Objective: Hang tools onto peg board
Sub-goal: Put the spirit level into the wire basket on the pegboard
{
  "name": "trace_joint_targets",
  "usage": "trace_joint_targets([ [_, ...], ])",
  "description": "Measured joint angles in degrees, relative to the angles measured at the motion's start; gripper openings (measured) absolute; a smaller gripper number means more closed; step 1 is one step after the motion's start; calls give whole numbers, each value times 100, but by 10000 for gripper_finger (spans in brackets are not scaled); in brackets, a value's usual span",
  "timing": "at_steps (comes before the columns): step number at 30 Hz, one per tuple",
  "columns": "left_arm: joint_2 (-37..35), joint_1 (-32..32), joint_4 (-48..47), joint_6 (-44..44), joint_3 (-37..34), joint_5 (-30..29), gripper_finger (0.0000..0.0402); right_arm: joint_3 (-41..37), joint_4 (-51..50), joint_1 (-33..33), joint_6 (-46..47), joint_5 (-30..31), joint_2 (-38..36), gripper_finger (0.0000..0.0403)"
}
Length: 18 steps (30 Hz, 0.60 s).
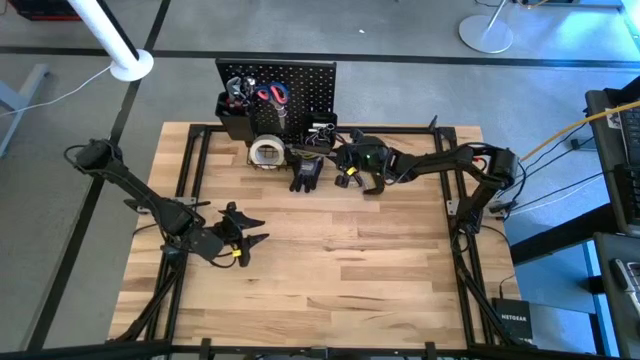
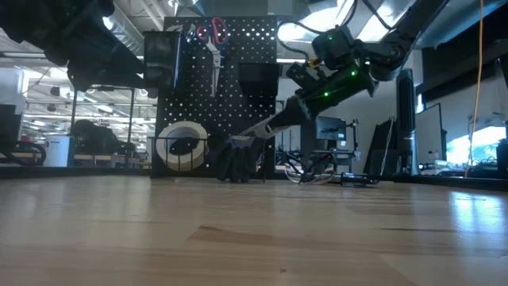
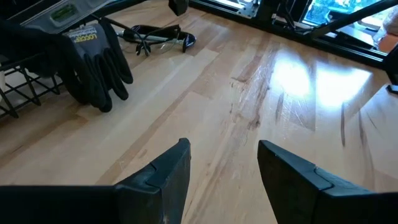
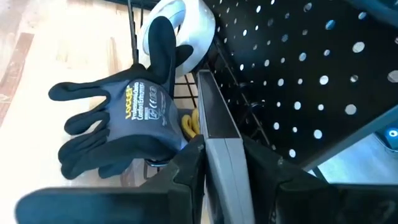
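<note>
Daylight is pouring in from the room's windows beyond the table, throwing a broad white glare patch across the wooden tabletop in the left wrist view. In the low view, the near planks are lying blurred and out of focus, while the peg board is standing backlit, nearly a silhouette against bright ceiling lights. From above, the light is falling evenly, with soft shadows gathering under both arms. In the right wrist view, the black gloves are showing sharp, though the near edges are smearing and the far corner is glowing blue.
</note>
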Motion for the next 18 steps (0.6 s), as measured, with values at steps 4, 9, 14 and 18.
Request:
trace_joint_targets([
  [4, 0, 0, -4, -21, 0, 0, 175, 0, 156, 2, 2, 26, 113, 90],
  [9, 0, 0, -4, -28, 0, 0, 175, 0, 384, 2, 158, 412, 158, 119],
  [14, 0, 0, -4, -30, 0, 0, 175, 0, 418, 0, 267, 1112, 158, 152],
  [18, 0, 0, -4, -30, 0, 0, 175, 0, 408, 9, 270, 1281, 158, 165],
])
